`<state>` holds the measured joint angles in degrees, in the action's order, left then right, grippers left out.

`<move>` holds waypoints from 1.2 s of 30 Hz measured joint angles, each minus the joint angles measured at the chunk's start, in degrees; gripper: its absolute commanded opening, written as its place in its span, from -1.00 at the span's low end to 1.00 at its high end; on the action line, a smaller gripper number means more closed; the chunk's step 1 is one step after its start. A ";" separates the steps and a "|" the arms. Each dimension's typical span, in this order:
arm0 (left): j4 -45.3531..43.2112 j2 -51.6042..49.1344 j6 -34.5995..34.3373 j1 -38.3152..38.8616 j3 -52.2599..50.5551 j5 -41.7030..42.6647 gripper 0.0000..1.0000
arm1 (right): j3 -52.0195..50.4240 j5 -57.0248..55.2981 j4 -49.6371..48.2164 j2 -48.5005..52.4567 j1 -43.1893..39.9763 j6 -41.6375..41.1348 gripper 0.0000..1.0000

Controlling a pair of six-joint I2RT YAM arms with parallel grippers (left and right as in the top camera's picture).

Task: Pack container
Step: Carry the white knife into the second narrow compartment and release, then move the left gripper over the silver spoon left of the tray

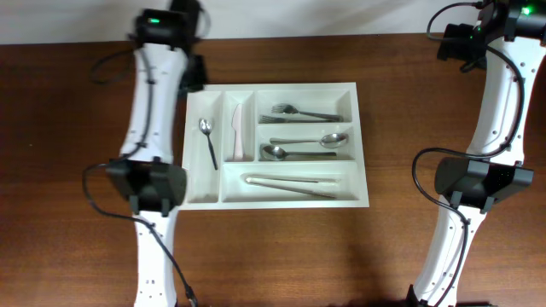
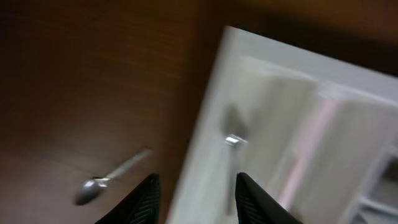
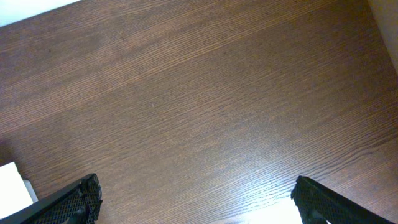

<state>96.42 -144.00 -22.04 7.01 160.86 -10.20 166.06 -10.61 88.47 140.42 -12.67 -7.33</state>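
The white cutlery tray (image 1: 365, 145) lies in the middle of the wooden table. Its two narrow upright compartments hold a small spoon (image 1: 207, 139) and a pale knife (image 1: 237, 132). The horizontal ones hold forks (image 1: 300, 112), two spoons (image 1: 309, 147) and long tongs (image 1: 290, 182). My left gripper (image 1: 194, 75) hovers at the tray's far left corner, open and empty. The blurred left wrist view shows its fingers (image 2: 196, 199) straddling the tray's rim (image 2: 205, 137). My right gripper (image 1: 459, 43) is at the far right, wide open and empty over bare wood (image 3: 199, 205).
A loose metal spoon (image 2: 102, 182) lies on the wood just outside the tray in the left wrist view; in the overhead view the left arm (image 1: 153, 111) hides it. A white corner (image 3: 12, 183) shows at the right wrist view's left edge.
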 measured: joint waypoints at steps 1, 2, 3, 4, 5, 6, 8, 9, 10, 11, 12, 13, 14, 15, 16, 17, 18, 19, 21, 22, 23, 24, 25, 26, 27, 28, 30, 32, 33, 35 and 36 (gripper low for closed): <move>0.04 0.00 0.17 -1.70 -0.02 -0.11 -0.18 | 0.00 0.00 0.00 0.00 0.00 0.00 0.98; 0.04 0.00 0.26 -2.80 -0.02 -0.31 -0.18 | 0.00 0.00 0.00 0.00 0.00 0.04 0.97; 0.04 0.00 0.59 -4.28 -0.02 -0.39 -0.18 | 0.00 0.00 0.00 0.00 0.00 0.02 0.98; 0.04 0.00 0.72 -5.27 -0.02 -0.44 -0.18 | 0.00 0.00 0.00 0.00 0.00 0.00 0.98; 0.04 0.00 1.03 -6.16 -0.02 -0.55 -0.18 | 0.00 0.00 0.00 0.00 0.00 0.00 0.98; 0.04 0.00 1.29 -7.23 -0.02 -0.63 -0.18 | 0.00 0.00 0.00 0.00 0.00 0.00 0.98; 0.04 0.00 1.51 -8.02 -0.02 -0.74 -0.18 | 0.00 0.00 0.00 0.00 0.02 0.00 0.98; 0.04 0.00 1.55 -8.39 -0.02 -0.79 -0.18 | 0.00 0.00 0.00 0.00 0.00 0.00 0.98; 0.04 0.00 1.66 -8.70 -0.02 -0.79 -0.18 | 0.00 0.00 0.00 0.00 0.00 0.02 0.98; 0.04 0.00 1.70 -9.11 -0.02 -0.81 -0.18 | 0.00 0.00 0.00 0.00 0.00 0.02 0.98; 0.04 0.00 1.73 -9.38 -0.02 -0.87 -0.18 | 0.00 0.00 0.00 0.00 0.00 0.02 0.98; 0.00 0.00 1.73 -9.64 -0.02 -1.51 -0.18 | 0.00 0.00 0.00 0.00 0.02 0.02 0.98; -0.09 0.00 1.81 -9.86 -0.11 -2.36 -0.18 | 0.00 0.00 0.00 0.00 0.00 -0.02 0.98; -0.24 0.02 1.92 -10.05 -0.35 -3.02 -0.18 | 0.00 0.00 0.00 0.00 0.00 0.00 0.98; -0.92 0.37 1.92 -10.16 -1.62 -3.98 -0.18 | 0.00 0.00 0.00 0.00 0.00 0.04 0.98; -1.77 0.98 1.97 -10.21 -3.67 -4.96 -0.18 | 0.00 0.00 0.00 0.00 0.00 0.00 0.98; -2.69 1.64 1.97 -10.29 -5.88 -5.62 -0.18 | 0.00 0.00 0.00 0.00 0.00 0.02 0.98; -3.93 2.95 2.10 -10.36 -9.68 -6.36 -0.18 | 0.00 0.00 0.00 0.00 0.00 0.02 0.98; -6.40 4.72 2.16 -10.36 -15.10 -7.06 -0.18 | 0.00 0.00 0.00 0.00 0.00 0.00 0.98; -9.11 6.67 2.19 -10.36 -20.09 -7.37 -0.18 | 0.00 0.00 0.00 0.00 0.00 0.00 0.98; -10.78 8.39 2.32 -10.36 -24.57 -7.63 -0.18 | 0.00 0.00 0.00 0.00 0.00 0.00 0.98; -11.82 10.14 2.36 -10.36 -28.74 -7.76 -0.19 | 0.00 0.00 0.02 0.00 0.02 0.00 0.98; -13.35 12.13 2.36 -10.40 -33.51 -7.89 -0.20 | 0.00 0.00 0.00 0.00 0.00 0.00 0.98; -14.82 13.94 2.36 -10.40 -37.77 -7.98 -0.21 | 0.00 0.00 0.00 0.00 0.02 0.02 0.98; -16.02 15.76 2.38 -10.47 -41.62 -7.98 -0.21 | 0.00 0.00 0.02 0.00 0.02 0.02 0.98; -17.00 17.09 2.38 -10.49 -44.44 -8.00 -0.23 | 0.00 0.00 0.00 0.00 0.00 0.02 0.98; -17.86 20.96 2.47 -10.78 -51.67 -8.07 -0.30 | 0.00 0.00 -0.02 0.00 0.00 0.00 0.98; -17.92 23.56 3.28 -11.32 -55.34 -8.04 -0.30 | 0.00 0.00 0.00 0.00 0.02 0.02 0.98; -17.77 24.68 4.13 -11.63 -56.76 -7.85 -0.29 | 0.00 0.00 0.00 0.00 0.00 0.02 0.98; -17.33 26.49 6.58 -12.35 -58.62 -7.17 -0.28 | 0.00 0.00 0.00 0.00 0.02 0.00 0.98; -16.94 27.23 8.00 -12.70 -59.39 -6.62 -0.28 | 0.00 0.00 0.00 0.00 0.02 0.00 0.97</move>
<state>79.48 -116.77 -14.04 -5.69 101.47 -16.82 166.06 -10.61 88.47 140.42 -12.64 -7.33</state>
